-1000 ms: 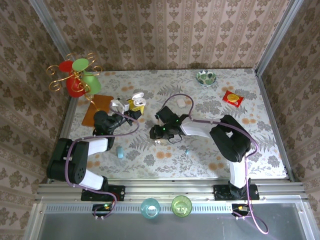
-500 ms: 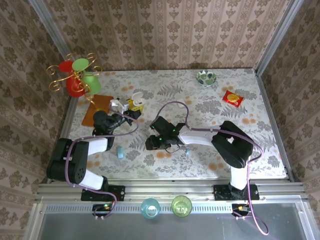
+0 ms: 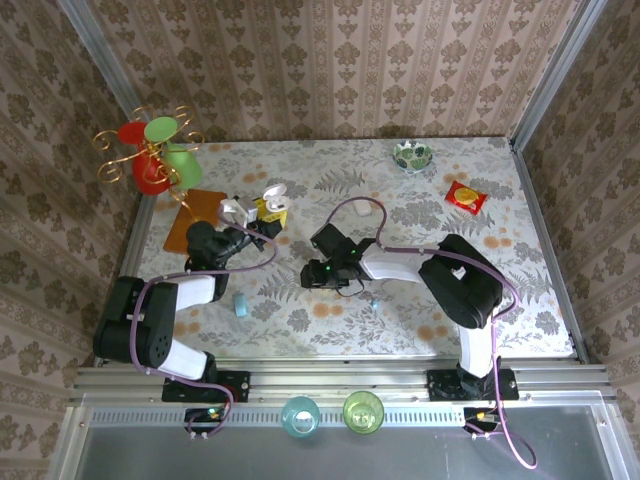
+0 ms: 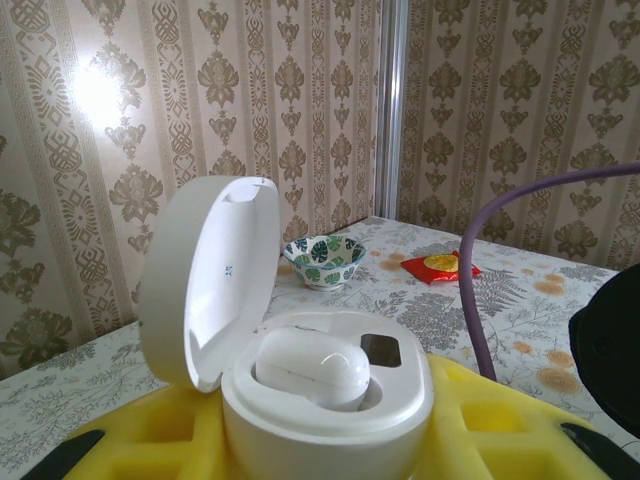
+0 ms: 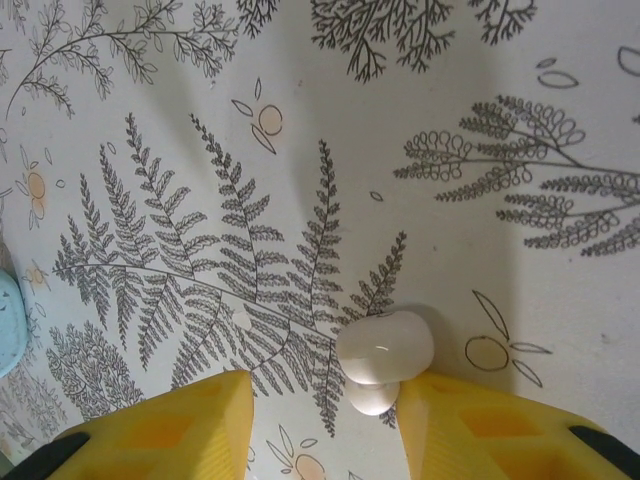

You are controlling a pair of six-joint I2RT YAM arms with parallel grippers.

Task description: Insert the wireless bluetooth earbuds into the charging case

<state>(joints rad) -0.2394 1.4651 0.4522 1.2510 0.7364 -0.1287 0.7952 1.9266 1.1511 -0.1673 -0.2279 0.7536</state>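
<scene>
While the right gripper (image 5: 322,420) has its yellow jaws apart and pointing down, a white oval plastic earbud (image 5: 385,348) lies on the fern-print tabletop (image 5: 300,150) between them. It sits right up against the finger on the view's right, with a clear gap to the other finger, not clamped. A small light-blue plastic piece (image 5: 5,325) pokes in at the left edge of that wrist view, well apart.

The left gripper (image 3: 265,207) is clamped on the white round plastic charging case (image 4: 330,410), held upright off the table, hinged lid (image 4: 215,280) swung open. A second white earbud (image 4: 310,365) is seated in one well. Beyond it are a leaf-patterned ceramic bowl (image 4: 322,262) and a red flat packet (image 4: 432,266).
</scene>
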